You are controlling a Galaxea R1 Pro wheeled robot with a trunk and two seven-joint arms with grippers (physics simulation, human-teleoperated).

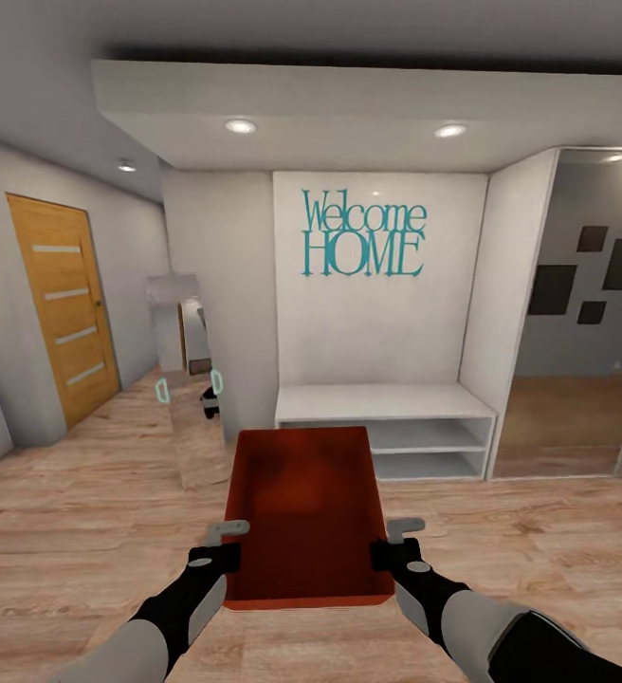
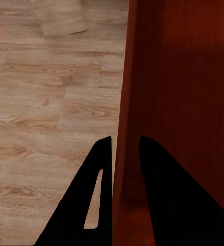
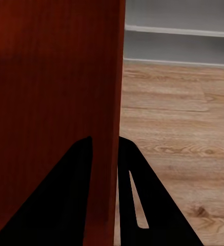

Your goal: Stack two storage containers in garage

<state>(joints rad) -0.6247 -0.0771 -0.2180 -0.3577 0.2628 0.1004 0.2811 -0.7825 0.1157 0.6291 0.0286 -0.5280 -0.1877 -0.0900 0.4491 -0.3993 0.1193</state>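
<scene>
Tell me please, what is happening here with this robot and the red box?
The robot carries one orange-red storage container in front of itself with both arms. The left end effector is shut on the container's left wall and the right end effector on its right wall, one finger inside and one outside. It stands on light wood-plank floor in an entry hall, facing a white bench under a "Welcome HOME" sign. The garage is not visible.

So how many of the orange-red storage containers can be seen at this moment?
1. A single storage container is held out in front of the robot, the left gripper clamped on one side wall and the right gripper on the other. The second may be out of frame.
</scene>
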